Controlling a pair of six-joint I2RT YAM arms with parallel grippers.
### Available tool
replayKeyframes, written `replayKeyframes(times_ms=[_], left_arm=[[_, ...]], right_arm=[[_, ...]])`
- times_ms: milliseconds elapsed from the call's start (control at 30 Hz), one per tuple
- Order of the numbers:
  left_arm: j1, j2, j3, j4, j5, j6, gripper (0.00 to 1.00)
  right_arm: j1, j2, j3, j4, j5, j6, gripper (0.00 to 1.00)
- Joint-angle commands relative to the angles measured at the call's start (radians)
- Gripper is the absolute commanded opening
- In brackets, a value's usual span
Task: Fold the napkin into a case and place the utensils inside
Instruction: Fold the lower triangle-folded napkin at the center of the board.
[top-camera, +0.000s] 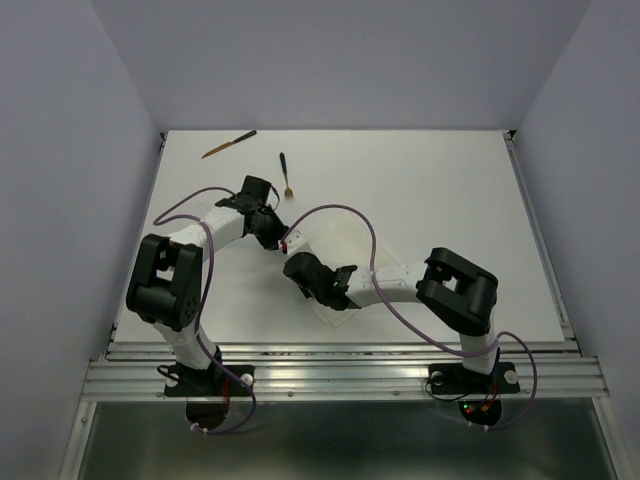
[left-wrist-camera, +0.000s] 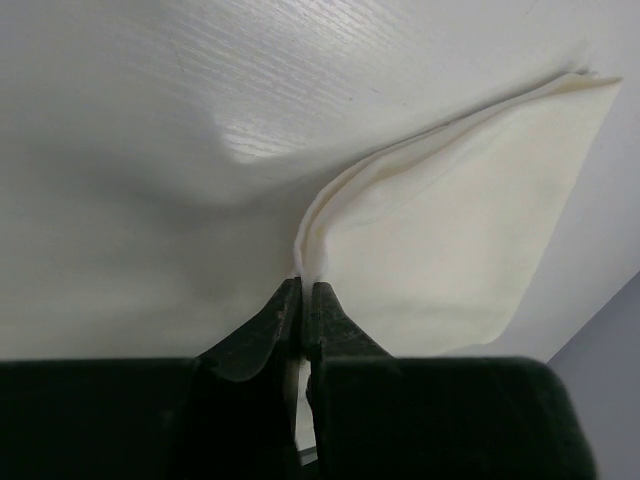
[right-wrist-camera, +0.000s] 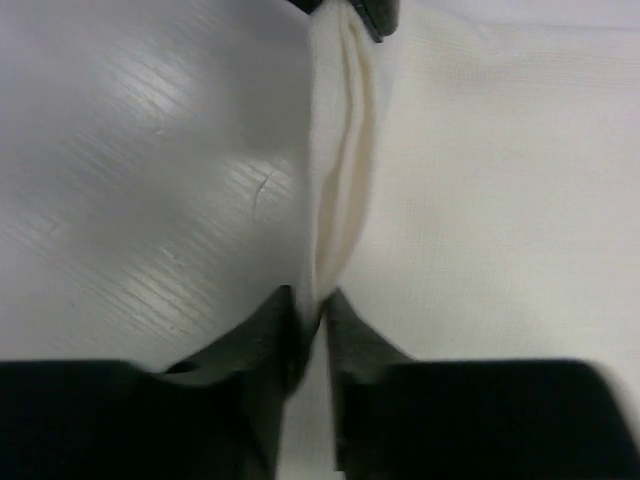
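Standing at the arm side of the table (top-camera: 430, 200), the closest action is the right gripper (right-wrist-camera: 320, 305). Its fingers are pinched together on a raised fold of the napkin (right-wrist-camera: 480, 200), and the cloth ridge runs straight away from the tips. The rest of the napkin lies flat on the table off to one side of that ridge. It's white on white, so from above the cloth is really hard to make out.

A bit further in is the left gripper (left-wrist-camera: 303, 292), facing the right one along the same fold. Its fingers are clamped on a layered edge of the napkin, and you can see a couple of thicknesses of cloth stacked where it goes into the tips. From there the edge curves out to a far corner lying on the table. So both grippers hold the one fold, near the middle of the table and a little left of centre.

A purple cable (top-camera: 345, 212) loops above the right arm.

Past all that, a gold-coloured fork (top-camera: 285, 175) lies just beyond the left gripper. A gold-coloured knife (top-camera: 228, 144) lies further back, near the far left edge. Both are well off the cloth.
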Motion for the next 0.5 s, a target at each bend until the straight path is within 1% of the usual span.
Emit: replayKeyframes(times_ms=[0, 67, 200, 267, 300, 333, 367, 433, 467], left_arm=[[-0.005, -0.066, -0.014, -0.012, -0.012, -0.005, 0.00], [-0.005, -0.069, -0.017, -0.010, -0.012, -0.002, 0.00], [-0.005, -0.089, -0.023, -0.001, -0.018, 0.010, 0.00], [-0.003, -0.093, -0.020, 0.001, -0.018, 0.022, 0.06], [-0.003, -0.091, -0.016, -0.002, -0.016, 0.039, 0.10], [-0.002, -0.089, -0.008, -0.007, -0.018, 0.047, 0.16], [-0.003, -0.088, -0.005, -0.013, -0.021, 0.055, 0.21], [-0.002, -0.092, -0.002, -0.016, -0.027, 0.070, 0.38], [0.001, -0.097, -0.003, -0.015, -0.027, 0.075, 0.49]], right_arm=[[0.002, 0.016, 0.043, 0.000, 0.089, -0.003, 0.17], [0.002, 0.013, 0.043, 0.000, 0.086, -0.011, 0.02], [0.002, -0.021, 0.025, 0.023, 0.057, -0.037, 0.01], [0.002, -0.044, 0.008, 0.035, 0.013, -0.048, 0.01], [0.002, -0.065, 0.004, 0.035, -0.037, -0.046, 0.01], [-0.008, -0.079, 0.002, 0.037, -0.073, -0.043, 0.01], [-0.027, -0.105, -0.007, 0.037, -0.146, -0.027, 0.01], [-0.048, -0.130, -0.015, 0.035, -0.223, -0.007, 0.01], [-0.073, -0.141, -0.019, 0.035, -0.287, 0.016, 0.01]])
